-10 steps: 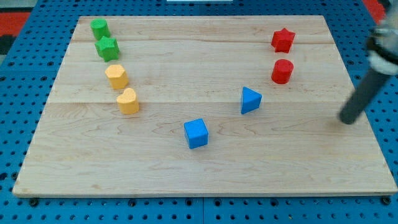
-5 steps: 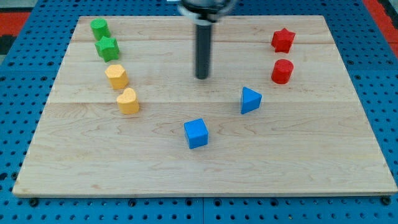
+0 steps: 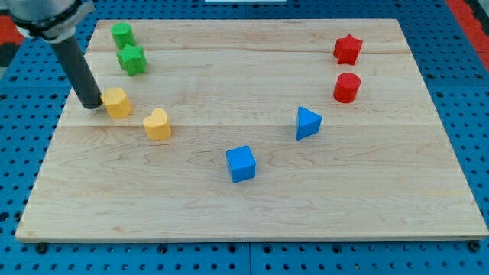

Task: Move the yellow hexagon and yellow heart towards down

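The yellow hexagon [image 3: 117, 101] sits on the wooden board [image 3: 252, 206] at the view's left. My tip [image 3: 92, 104] is right beside it on its left, touching or nearly touching. The yellow heart [image 3: 157, 124] lies a little to the right and below the hexagon, apart from it and from my tip.
Two green blocks [image 3: 122, 34] [image 3: 132, 59] sit at the top left, above the hexagon. A blue cube [image 3: 241, 163] and a blue triangular block [image 3: 307, 122] are mid-board. A red star [image 3: 347, 49] and a red cylinder [image 3: 346, 87] are at the right.
My rod swept from the board's right edge across the top middle to the left. The yellow hexagon has shifted left and slightly down. The heart has stayed in place.
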You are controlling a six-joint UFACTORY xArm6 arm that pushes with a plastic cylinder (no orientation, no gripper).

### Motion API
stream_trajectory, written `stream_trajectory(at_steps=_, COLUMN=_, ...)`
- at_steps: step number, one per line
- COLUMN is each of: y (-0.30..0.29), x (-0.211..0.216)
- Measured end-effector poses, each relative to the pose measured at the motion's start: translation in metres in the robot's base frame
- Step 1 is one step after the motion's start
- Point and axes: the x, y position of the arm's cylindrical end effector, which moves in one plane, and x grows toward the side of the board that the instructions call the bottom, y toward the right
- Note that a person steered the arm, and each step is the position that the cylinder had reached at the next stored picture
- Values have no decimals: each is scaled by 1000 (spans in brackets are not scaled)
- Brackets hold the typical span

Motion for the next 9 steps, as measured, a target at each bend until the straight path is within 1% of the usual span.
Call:
stream_trajectory(at_steps=1, y=18, x=5)
stream_trajectory(at_steps=2, y=-1, x=-26)
stream_trajectory(at_steps=3, y=64, x=-18)
stream_trajectory(at_steps=4, y=100, x=25)
stream_trajectory(at_steps=5, y=125, x=58)
stream_trajectory(at_steps=6, y=101, x=66)
stream_trajectory(at_steps=7, y=101, x=87)
stream_trajectory(at_steps=8, y=81, x=71)
stream_trajectory(at_steps=9, y=92, x=49)
